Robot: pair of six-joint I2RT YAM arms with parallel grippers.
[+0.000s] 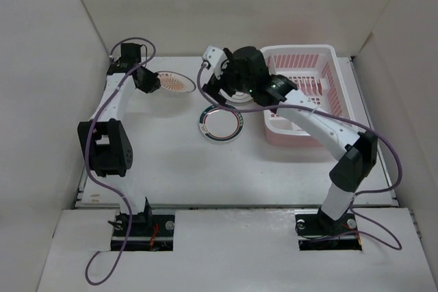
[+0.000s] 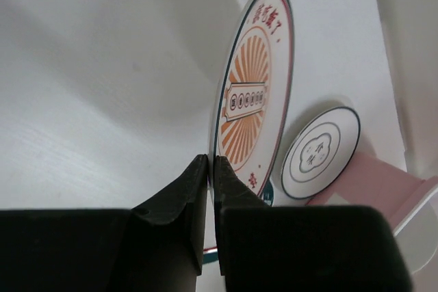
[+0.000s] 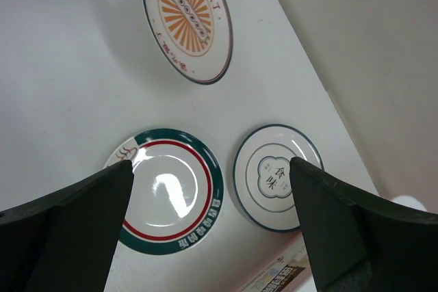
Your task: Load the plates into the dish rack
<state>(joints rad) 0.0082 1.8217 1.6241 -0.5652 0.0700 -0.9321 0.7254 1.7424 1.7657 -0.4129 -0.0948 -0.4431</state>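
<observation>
Your left claw (image 2: 211,162) is clenched on the rim of the orange sunburst plate (image 2: 252,94). Its wrist camera shows the jaws pinched together on the edge, but they cover the lowest part of the rim. The gripped edge of the plate is lifted off the surface (image 1: 171,162).

Your right claw (image 3: 212,165) hangs spread wide, grasping nothing. Below its gap lie the green-banded plate (image 3: 171,193) and, just beside it but not touching, the grey flower plate (image 3: 277,176).

From overhead the right wrist hides most of the flower plate, so only the wrist cameras give you its centre. The overhead view alone shows the dish rack (image 1: 301,48) nearly whole, pink with a white rim, at the right of the surface, with the right arm crossing its near right corner. The left wrist camera catches only a pink corner of it.

All three plates you can see are outside the rack, to its left. White walls (image 1: 41,66) close the surface in on three sides.
</observation>
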